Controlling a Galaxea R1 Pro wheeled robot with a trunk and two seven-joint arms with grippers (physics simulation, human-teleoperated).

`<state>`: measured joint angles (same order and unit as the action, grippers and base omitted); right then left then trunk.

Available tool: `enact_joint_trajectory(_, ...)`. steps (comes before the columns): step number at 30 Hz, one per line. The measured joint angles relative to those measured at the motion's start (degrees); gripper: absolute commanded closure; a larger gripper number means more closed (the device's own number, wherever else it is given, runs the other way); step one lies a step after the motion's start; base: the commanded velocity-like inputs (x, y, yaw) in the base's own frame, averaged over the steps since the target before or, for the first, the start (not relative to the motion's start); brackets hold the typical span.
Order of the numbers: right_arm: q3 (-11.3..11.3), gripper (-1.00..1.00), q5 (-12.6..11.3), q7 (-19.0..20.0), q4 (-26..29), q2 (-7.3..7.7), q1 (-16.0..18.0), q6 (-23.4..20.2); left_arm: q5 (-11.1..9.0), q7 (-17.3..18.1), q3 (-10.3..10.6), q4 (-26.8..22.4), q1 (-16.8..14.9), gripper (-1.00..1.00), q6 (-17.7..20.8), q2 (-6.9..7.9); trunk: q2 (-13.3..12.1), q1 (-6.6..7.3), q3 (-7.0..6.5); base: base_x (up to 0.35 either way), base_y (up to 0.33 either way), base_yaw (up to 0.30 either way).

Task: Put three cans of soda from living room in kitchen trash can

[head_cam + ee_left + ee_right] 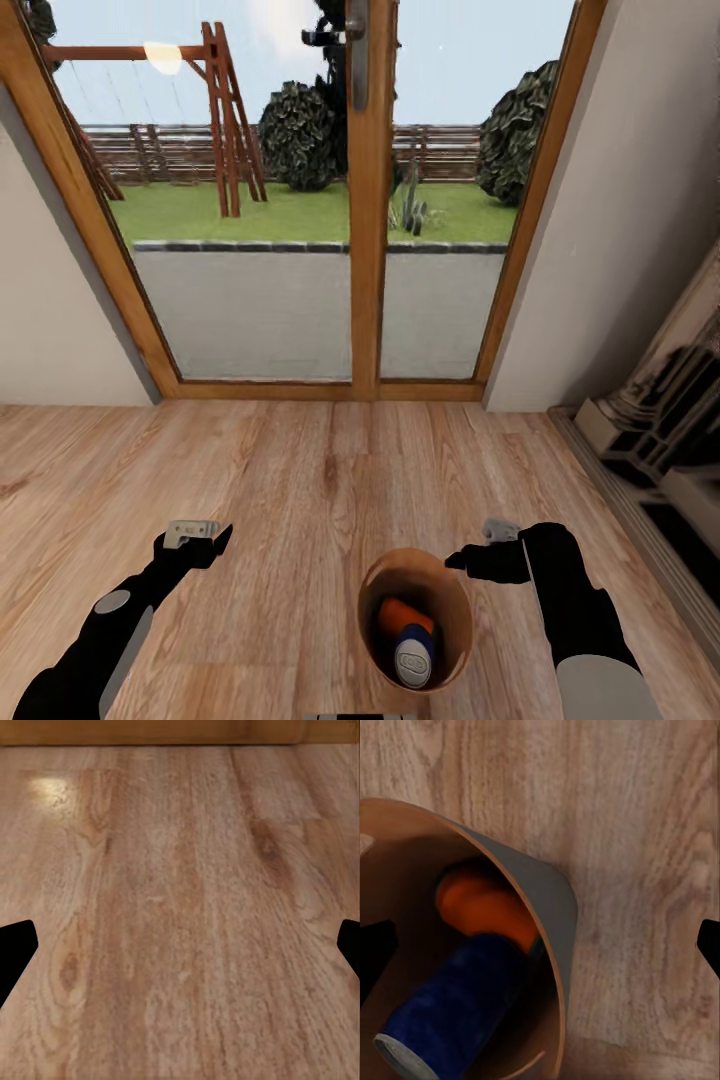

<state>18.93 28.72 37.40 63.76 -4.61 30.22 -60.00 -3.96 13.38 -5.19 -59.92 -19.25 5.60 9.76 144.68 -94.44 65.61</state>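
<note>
Head view: the tash can (415, 620) is seen on the wood-plank floor (300, 470), well short of the wood-framed glass doors (362, 200), with its brown inside turned upward. Beside its rim, on the side away from the left arm, the right end effector (470, 558) is held, close to the rim but with contact not clearly shown. Two cans are lodged inside the tash can: an orange can (400, 617) and a dark blue can (413, 655) with a pale top, the blue one partly covering the orange. A third can cannot be made out.

In the right wrist view the fingers (375, 952) are spread wide, holding nothing. The left end effector (205, 540) is held over bare floor, well apart from the tash can, its fingertips (15, 949) likewise wide. Part of a pale fireplace (670, 420) is cut off at the frame edge.
</note>
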Motion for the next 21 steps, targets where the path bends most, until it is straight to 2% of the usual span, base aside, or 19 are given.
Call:
enact_joint_trajectory(13,-0.31,-1.0,0.42,-0.42,0.72,-0.05,-0.07,0.0,0.07,0.1,0.05,0.06,0.0,-1.0,0.2,0.0,-0.17,0.34,-2.88,0.0,0.0,0.0)
enact_joint_trajectory(21,-0.31,-1.0,0.46,-0.54,0.97,-0.05,-0.07,3.77,0.09,0.15,0.08,0.07,0.0,-1.0,0.58,0.0,-0.28,0.54,-4.65,0.0,0.0,0.0)
